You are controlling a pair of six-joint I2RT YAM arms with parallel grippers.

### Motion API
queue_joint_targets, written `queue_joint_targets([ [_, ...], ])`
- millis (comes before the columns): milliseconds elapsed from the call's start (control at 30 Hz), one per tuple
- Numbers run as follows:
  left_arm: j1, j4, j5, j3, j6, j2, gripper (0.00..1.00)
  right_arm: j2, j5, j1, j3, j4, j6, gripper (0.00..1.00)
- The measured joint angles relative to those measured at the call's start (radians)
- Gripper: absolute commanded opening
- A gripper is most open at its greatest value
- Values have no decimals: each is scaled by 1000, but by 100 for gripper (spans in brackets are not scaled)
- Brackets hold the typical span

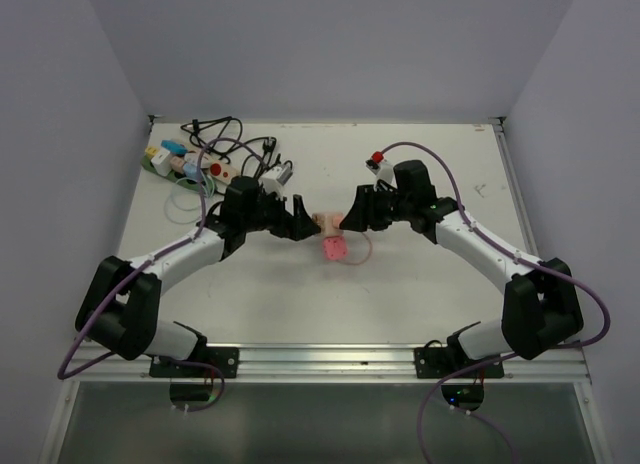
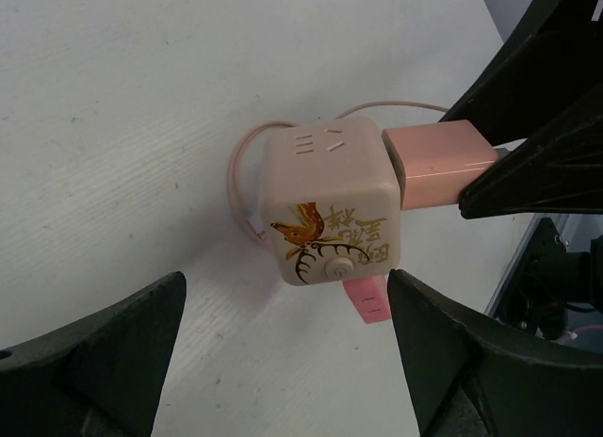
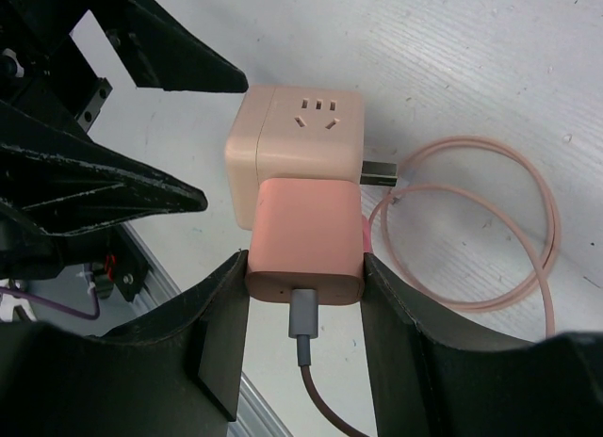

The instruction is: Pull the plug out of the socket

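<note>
While your right gripper (image 3: pixel 303 263) clamps the pink plug (image 3: pixel 303 225) — flush against the cube socket (image 3: pixel 292 140) — your left gripper (image 2: pixel 285 286) gapes wide.

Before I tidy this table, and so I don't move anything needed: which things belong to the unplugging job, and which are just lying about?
Job: beige cube socket; pink plug, clamped by right fingers; open left fingers.
Lying about: power strip and black cords, back left; small red-and-white item.
</note>
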Motion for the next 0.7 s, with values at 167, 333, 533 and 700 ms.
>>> queue_joint_targets([
  [167, -27, 42, 42, -3, -23, 22, 91, 0, 0, 0, 0, 8, 7, 0],
  [333, -56, 89, 45, -3, -51, 71, 89, 0, -3, 0, 0, 18, 17, 0],
  [533, -63, 136, 32, -3, -91, 108, 87, 0, -5, 0, -2, 37, 34, 0],
  [700, -68, 171, 16, 1, -111, 127, 85, 0, -15, 0, -3, 53, 44, 0],
])
